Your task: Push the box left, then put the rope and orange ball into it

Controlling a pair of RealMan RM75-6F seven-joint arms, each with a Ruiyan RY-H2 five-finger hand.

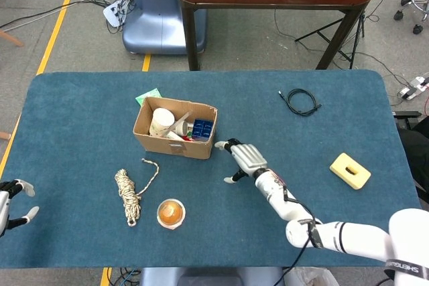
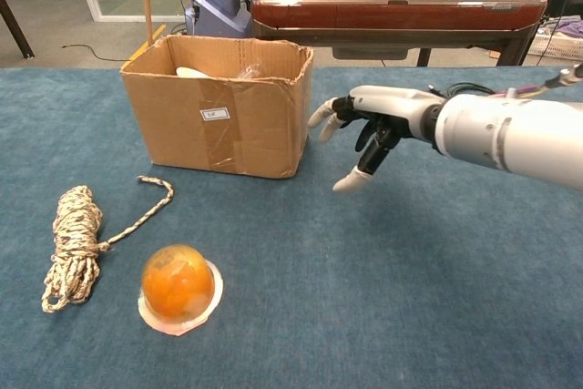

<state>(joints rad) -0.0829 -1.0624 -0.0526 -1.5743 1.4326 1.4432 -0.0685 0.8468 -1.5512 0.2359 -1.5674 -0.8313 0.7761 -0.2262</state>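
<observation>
A: Okay, we log the box [image 1: 175, 128] first: open cardboard, left of table centre, skewed a bit, with a cup and a blue cube among the clutter inside.

B: Right hand [image 1: 245, 160]?

A: We see it just right of the box, fingers [image 2: 321, 117] spread and holding nothing. In the chest view a small gap shows between the fingertips and the box's right wall, so we mark it not touching.

B: Rope?

A: Rope [image 1: 129, 191] lies coiled on the table [image 1: 335, 98], in front of the box and to its left, one loose end trailing up toward the box. Apart from it.

B: Ball?

A: Orange ball [image 1: 170, 212] sits on a white disc [image 2: 151, 313], just right of the rope's lower end, nearer the front edge than the box. Neither is in the box.

B: Left hand?

A: Left hand [image 1: 9, 201] is at the far left edge in the head view, partly cut off. We see fingers apart, nothing in them. Well away from the rope.

B: Extras?

A: We note a green packet [image 1: 145, 95] peeking out behind the box, a black cable [image 1: 301, 102] at the back right, a yellow block [image 1: 349, 170] on the right.
</observation>
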